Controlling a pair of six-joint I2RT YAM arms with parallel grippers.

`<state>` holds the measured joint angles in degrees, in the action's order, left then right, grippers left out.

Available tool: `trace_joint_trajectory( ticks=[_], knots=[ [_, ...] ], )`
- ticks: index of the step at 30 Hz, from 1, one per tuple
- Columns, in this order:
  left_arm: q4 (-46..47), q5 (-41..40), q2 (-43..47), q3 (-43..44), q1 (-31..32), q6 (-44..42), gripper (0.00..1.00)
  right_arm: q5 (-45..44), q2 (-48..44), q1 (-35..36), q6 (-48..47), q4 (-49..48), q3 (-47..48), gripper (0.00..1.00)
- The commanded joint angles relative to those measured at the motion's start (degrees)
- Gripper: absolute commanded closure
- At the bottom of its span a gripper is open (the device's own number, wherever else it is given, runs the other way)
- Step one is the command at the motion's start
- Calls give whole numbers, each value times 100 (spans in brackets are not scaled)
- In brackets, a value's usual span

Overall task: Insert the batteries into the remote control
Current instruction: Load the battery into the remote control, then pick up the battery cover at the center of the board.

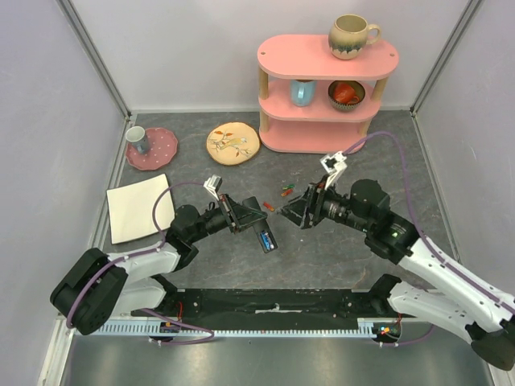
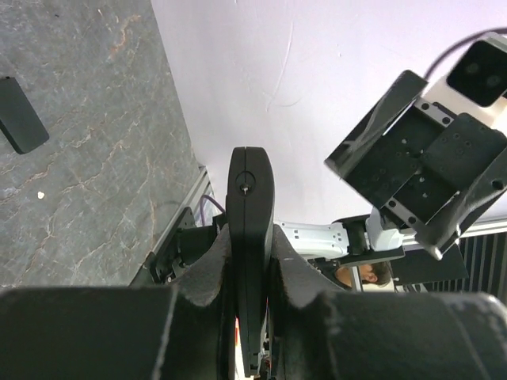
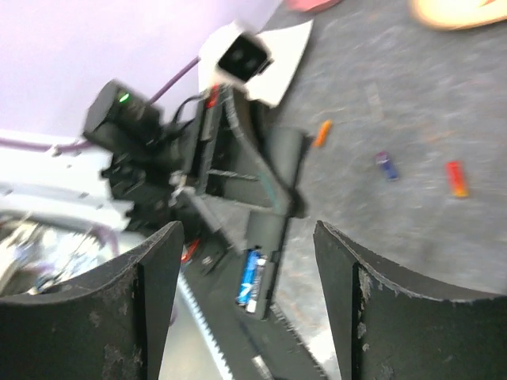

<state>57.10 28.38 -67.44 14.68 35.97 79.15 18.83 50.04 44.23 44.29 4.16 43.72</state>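
Observation:
My left gripper (image 1: 241,214) is shut on the long black remote control (image 1: 261,233) and holds it above the table, edge-on in the left wrist view (image 2: 250,206). Its open compartment holds a blue battery (image 3: 252,277). My right gripper (image 1: 299,211) is open and empty, facing the remote (image 3: 273,214) from the right with a gap between them. Loose batteries (image 1: 286,191) lie on the table behind the grippers: an orange one (image 3: 320,133), a blue one (image 3: 386,165) and a red one (image 3: 455,178). A small short black piece (image 2: 20,115) lies flat on the table.
A pink shelf (image 1: 322,121) with mugs and a bowl stands at the back right. A flowered plate (image 1: 232,143), a pink plate with a cup (image 1: 151,149) and a white square plate (image 1: 138,207) lie at the left.

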Motion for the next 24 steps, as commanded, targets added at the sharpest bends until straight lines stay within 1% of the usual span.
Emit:
trace_joint_trajectory(
  ticks=[1, 2, 3, 5, 8, 10, 11, 14, 17, 18, 21, 24],
  knots=[
    [196, -403, 134, -148, -37, -234, 98, -2587, -206, -37, -1072, 2057, 330, 26],
    [153, -464, 291, -219, -37, -234, 98, -3439, -153, -37, -1107, 2219, 277, 27],
    [39, -552, 380, -272, -37, -260, 98, -3708, -83, -37, -1264, 2325, 225, 27],
    [-452, -632, 704, -386, -37, -348, 98, -3904, 312, -37, -1361, 2519, 110, 29],
    [-1058, -658, 1204, -465, -37, -567, 98, -3922, 980, -37, -1353, 2546, 31, 30],
    [-1209, -693, 1452, -588, -37, -629, 98, -3905, 1374, -37, -1379, 2371, -4, 30],
    [-1341, -702, 1723, -632, -37, -638, 98, -3896, 1490, -37, -1397, 2283, -30, 29],
    [-1779, -746, 2120, -747, -37, -726, 98, -3834, 1964, -37, -1546, 2019, 22, 26],
    [-2140, -842, 2760, -913, -37, -814, 98, -3852, 2588, -37, -1731, 2001, 302, 25],
    [-2194, -860, 2858, -957, -37, -814, 98, -3817, 2894, -37, -1766, 2001, 355, 25],
    [-2352, -913, 3148, -1081, -37, -788, 98, -3747, 3317, -37, -1915, 1878, 461, 27],
    [-2370, -913, 3254, -1151, -37, -770, 98, -3790, 3679, -37, -2021, 1790, 575, 28]
  ],
)
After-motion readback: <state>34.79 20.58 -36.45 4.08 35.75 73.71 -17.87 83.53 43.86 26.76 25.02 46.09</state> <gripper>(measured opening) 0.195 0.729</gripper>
